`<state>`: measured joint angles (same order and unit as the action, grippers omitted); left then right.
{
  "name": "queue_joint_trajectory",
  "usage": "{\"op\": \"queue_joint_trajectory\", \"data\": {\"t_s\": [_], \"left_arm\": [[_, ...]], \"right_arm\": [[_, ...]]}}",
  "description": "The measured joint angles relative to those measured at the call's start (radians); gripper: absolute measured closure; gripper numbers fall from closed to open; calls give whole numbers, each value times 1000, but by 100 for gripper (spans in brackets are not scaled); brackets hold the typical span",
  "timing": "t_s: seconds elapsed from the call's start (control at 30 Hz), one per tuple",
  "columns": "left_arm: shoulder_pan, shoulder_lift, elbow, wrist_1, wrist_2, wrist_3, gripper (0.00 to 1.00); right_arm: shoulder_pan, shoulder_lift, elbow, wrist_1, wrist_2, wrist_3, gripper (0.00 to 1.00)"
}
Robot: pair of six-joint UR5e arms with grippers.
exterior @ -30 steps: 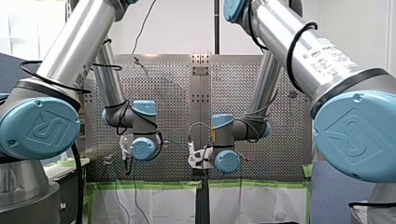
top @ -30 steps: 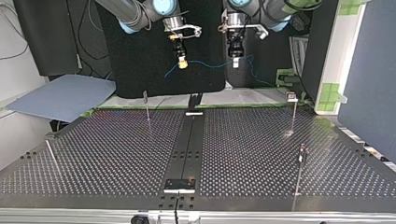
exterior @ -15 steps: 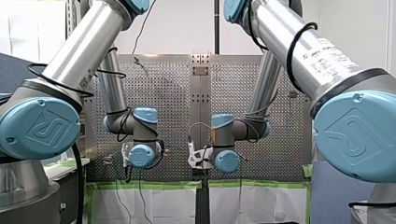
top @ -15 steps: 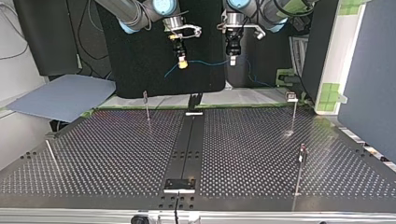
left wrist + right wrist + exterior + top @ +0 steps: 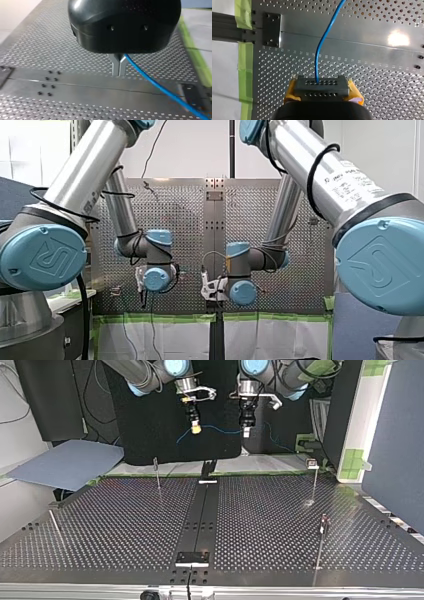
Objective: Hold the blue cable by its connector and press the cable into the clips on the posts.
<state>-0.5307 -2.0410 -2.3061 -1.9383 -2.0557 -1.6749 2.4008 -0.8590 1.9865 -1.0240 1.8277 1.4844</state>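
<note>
At the top view's left, a thin post [image 5: 157, 474] stands near the bench's [image 5: 125, 525] far edge. Right of it and well above the bench, my right fingers [image 5: 196, 426] are closed on the grey connector [image 5: 322, 87], with the yellow pads [image 5: 290, 89] pressed against its two ends. The blue cable [image 5: 220, 429] runs from the connector across to my left fingers [image 5: 116, 66], which are pinched together with the cable caught between them. Past them it hangs slack. Further right stand two more posts [image 5: 314, 482], well apart from the cable.
</note>
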Motion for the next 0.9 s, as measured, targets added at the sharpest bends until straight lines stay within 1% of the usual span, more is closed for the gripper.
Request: {"op": "queue_joint_trajectory", "data": {"t_s": [0.1, 0.2, 0.23, 0.37, 0.43, 0.5, 0.57, 0.67, 0.8, 0.9], "left_arm": [[6, 24, 11, -24, -2, -24, 100], [15, 48, 14, -48, -5, -47, 100], [18, 55, 14, -55, -5, -53, 100], [41, 88, 14, -88, -4, -71, 100], [55, 103, 14, -103, 1, -81, 100], [71, 120, 15, -120, 12, -95, 100], [88, 137, 15, -137, 26, -111, 100], [112, 161, 15, -161, 49, -130, 100], [142, 192, 21, -192, 79, -136, 100], [167, 216, 27, -216, 103, -137, 100]], "right_arm": [[19, -20, -19, 19, 19, 19, 100], [41, -43, -43, 43, 43, 43, 100], [45, -55, -54, 54, 55, 55, 100], [45, -92, -87, 92, 90, 92, 100], [41, -112, -105, 111, 97, 111, 100], [38, -127, -120, 127, 98, 124, 100], [35, -145, -138, 145, 98, 131, 100], [33, -173, -166, 173, 94, 135, 100], [31, -209, -201, 209, 82, 136, 100], [29, -235, -228, 235, 67, 136, 100]]}}
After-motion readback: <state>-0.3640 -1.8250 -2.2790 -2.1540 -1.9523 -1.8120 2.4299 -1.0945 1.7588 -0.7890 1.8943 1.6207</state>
